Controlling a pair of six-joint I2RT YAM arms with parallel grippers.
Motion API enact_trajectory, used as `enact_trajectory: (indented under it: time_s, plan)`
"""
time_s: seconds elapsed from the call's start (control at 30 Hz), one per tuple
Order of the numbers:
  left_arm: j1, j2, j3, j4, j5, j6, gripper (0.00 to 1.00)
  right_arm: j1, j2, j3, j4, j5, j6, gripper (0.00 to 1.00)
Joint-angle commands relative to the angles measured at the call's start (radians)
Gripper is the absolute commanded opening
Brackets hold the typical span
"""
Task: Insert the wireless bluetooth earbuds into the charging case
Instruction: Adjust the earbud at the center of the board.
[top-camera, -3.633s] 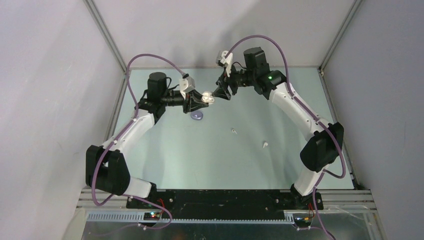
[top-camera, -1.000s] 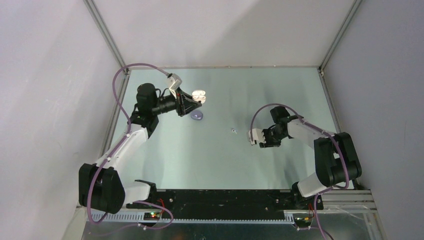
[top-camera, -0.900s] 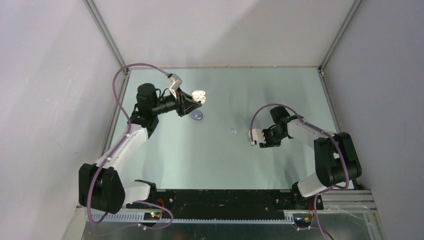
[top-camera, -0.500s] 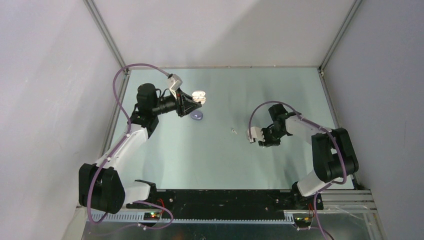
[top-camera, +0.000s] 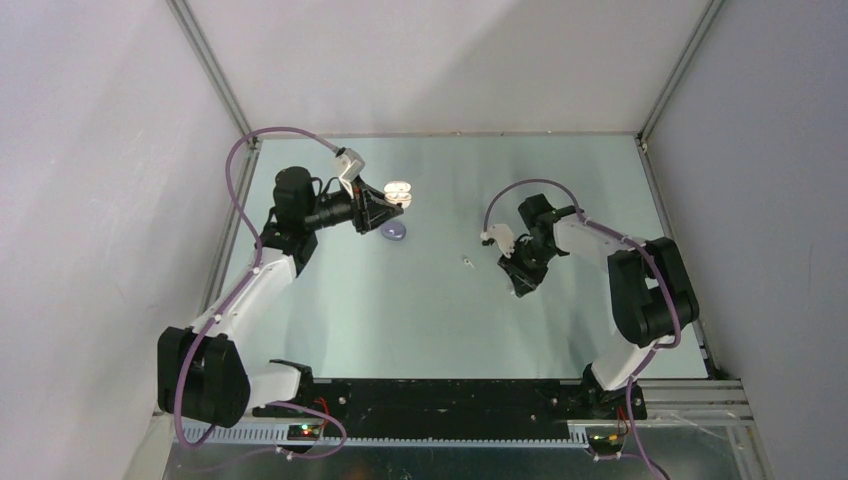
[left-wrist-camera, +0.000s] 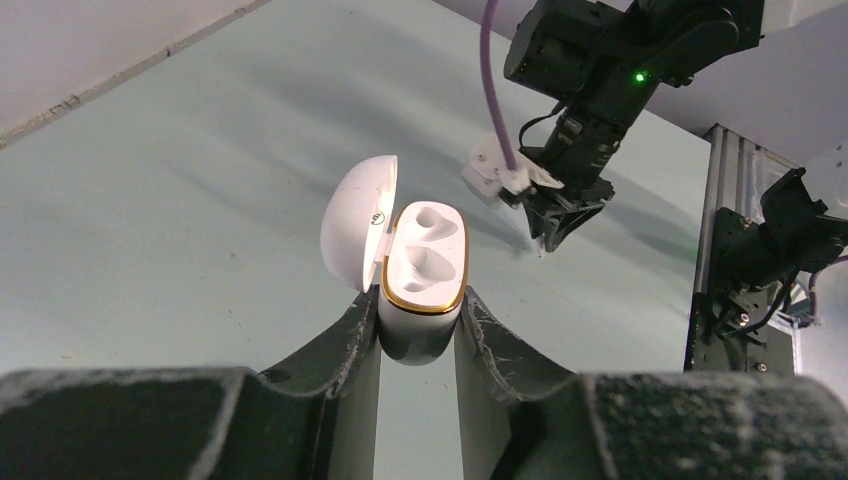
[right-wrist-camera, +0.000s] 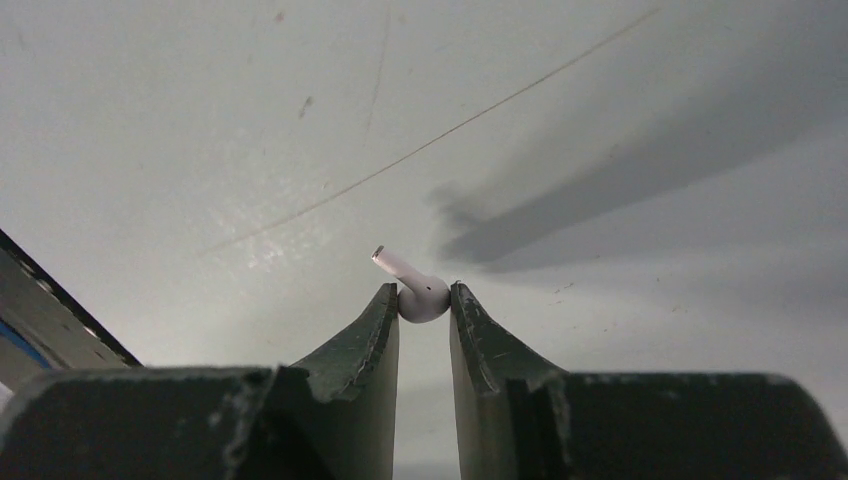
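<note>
My left gripper (left-wrist-camera: 420, 300) is shut on the white charging case (left-wrist-camera: 425, 270), held up at the back left of the table (top-camera: 440, 330). Its lid stands open, and both wells inside the gold rim are empty. In the top view the case (top-camera: 398, 189) sits just past the left gripper (top-camera: 388, 203). My right gripper (right-wrist-camera: 424, 298) is shut on the bulb of a white earbud (right-wrist-camera: 412, 280), whose stem sticks out up and to the left. From above, the right gripper (top-camera: 521, 287) points down near mid-table. A second small earbud (top-camera: 467, 262) lies on the table left of it.
A small pale purple object (top-camera: 394, 232) lies on the table just below the held case. Grey walls enclose the table on three sides. The arm bases and a black rail run along the near edge.
The right jaws have narrowed onto the white earbud. The right wrist has swung back and to the left, turning as it went. The left arm and the case have stayed still.
</note>
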Motion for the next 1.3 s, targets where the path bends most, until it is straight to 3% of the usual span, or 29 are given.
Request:
enact_trajectory:
  time_s: [0.0,0.3,0.5,0.73,0.9,1.03,1.17,1.27]
  plan:
    - [0.005,-0.001,0.019,0.042,0.0,0.009,0.0,0.032,0.009,0.046,0.029,0.074,0.35,0.22]
    - [0.005,-0.004,0.035,0.009,-0.002,0.024,0.0,0.077,0.139,0.138,-0.01,0.13,0.42,0.22]
    - [0.005,-0.002,0.042,-0.009,-0.005,0.036,0.0,0.081,0.126,0.15,-0.011,0.152,0.395,0.23]
    - [0.005,0.01,0.043,0.008,0.0,0.028,0.0,0.074,0.069,0.151,-0.025,0.072,0.357,0.51]
    - [0.005,0.01,0.043,0.004,0.001,0.027,0.0,0.056,0.006,0.156,-0.061,-0.007,0.299,0.57]
    - [0.005,0.011,0.042,-0.002,0.003,0.035,0.0,0.015,-0.088,0.127,-0.066,-0.094,0.151,0.53]
    - [0.006,0.01,0.043,-0.011,0.007,0.041,0.0,-0.028,-0.227,0.019,-0.005,-0.213,-0.262,0.47]
    - [0.005,0.007,0.052,-0.043,0.008,0.059,0.0,-0.021,-0.319,-0.132,0.103,-0.21,-0.451,0.44]
